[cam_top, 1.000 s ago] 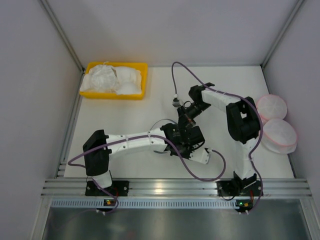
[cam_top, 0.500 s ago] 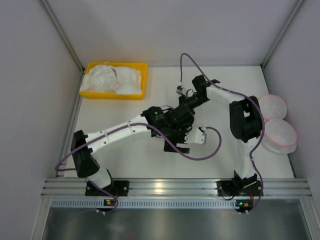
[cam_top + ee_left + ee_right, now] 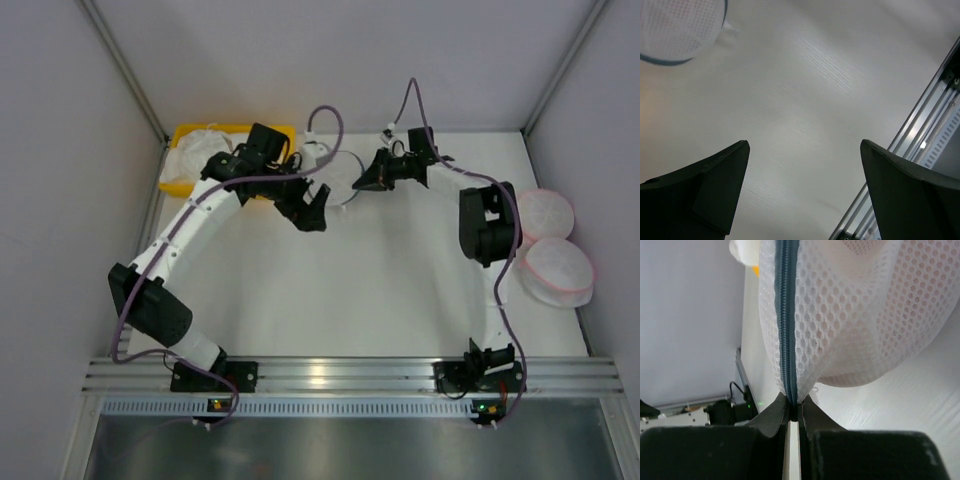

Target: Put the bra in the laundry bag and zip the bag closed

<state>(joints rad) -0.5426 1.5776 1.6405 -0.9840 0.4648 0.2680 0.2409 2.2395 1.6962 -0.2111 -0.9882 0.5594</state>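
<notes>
- The laundry bag (image 3: pixel 855 315) is held just to the right of the yellow bin (image 3: pixel 233 160). Its dark grey zipper rim (image 3: pixel 786 315) is seen with the teeth meshed along the stretch in view. Whether it hangs free of the table (image 3: pixel 400 300) cannot be told.
- The bra is not seen in the open. The bulge and faint pink tint behind the mesh are taken as signs that it is inside the bag, though this cannot be confirmed.
- The bag is judged light and limp, so the mesh is expected to sag and snag. The stiffer rim tape is judged the best place to be gripped. The zipper pull is not shown.
- The right gripper (image 3: pixel 794 402) is pinched tight on the zipper rim, and its arm is stretched out towards the bin.
- The left gripper (image 3: pixel 804 145) is spread wide with nothing between its jaws. Its arm is extended in a long arc, with the wrist over the bin's right end.
- White garments (image 3: pixel 215 155) are piled in the bin, and two pink-rimmed pouches (image 3: pixel 545 215) are left well to its right.
</notes>
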